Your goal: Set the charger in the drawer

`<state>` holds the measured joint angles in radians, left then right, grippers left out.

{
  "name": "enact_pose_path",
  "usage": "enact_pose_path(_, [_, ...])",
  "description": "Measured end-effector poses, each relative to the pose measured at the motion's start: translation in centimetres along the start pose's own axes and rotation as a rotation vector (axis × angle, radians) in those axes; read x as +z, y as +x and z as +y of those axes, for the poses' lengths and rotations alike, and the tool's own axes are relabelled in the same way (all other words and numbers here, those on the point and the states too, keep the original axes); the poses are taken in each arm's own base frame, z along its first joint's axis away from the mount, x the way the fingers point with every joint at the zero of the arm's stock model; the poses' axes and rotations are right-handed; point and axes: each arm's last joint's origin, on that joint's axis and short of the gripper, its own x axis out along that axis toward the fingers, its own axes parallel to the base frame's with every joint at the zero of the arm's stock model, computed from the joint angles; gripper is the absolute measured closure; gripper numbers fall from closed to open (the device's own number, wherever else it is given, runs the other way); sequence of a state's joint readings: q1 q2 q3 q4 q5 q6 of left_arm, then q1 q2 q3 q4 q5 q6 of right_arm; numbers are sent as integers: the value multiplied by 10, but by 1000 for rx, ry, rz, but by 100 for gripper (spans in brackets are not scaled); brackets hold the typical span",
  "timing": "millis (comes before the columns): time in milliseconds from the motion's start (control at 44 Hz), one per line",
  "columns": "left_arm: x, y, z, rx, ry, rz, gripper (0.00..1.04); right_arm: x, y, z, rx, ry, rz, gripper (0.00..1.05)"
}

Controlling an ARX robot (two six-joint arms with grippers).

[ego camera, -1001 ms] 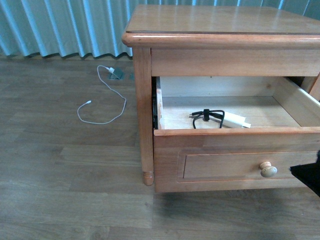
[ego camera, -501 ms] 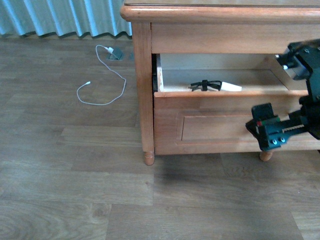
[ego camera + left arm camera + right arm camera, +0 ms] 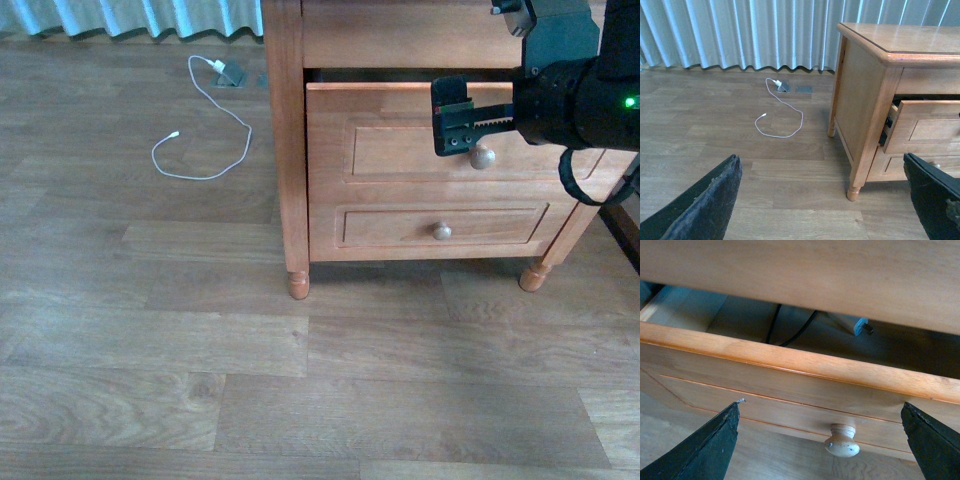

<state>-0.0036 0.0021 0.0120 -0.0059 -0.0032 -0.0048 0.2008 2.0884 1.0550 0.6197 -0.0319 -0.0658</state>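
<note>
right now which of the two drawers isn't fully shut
The upper drawer, the taller one: its front stands slightly proud with a dark gap above. The lower drawer sits flush.

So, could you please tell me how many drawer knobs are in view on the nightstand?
2. One knob sits on the upper drawer, right by the right hand; the other knob is on the lower drawer. None seems hidden.

You see a wooden floor (image 3: 200,350) carrying the nightstand (image 3: 400,230) on its legs; a thin white cable (image 3: 205,140) lies near the curtain edge.
</note>
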Motion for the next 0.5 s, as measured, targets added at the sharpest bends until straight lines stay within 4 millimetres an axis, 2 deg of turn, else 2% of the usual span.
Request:
enact_pose_path(182, [0,0,0,0,0,0,6,-2,18,-1,-18,11,-38,8])
enact_pose_path(501, [0,0,0,0,0,0,6,-1,32,-2,-29,30,-75,8])
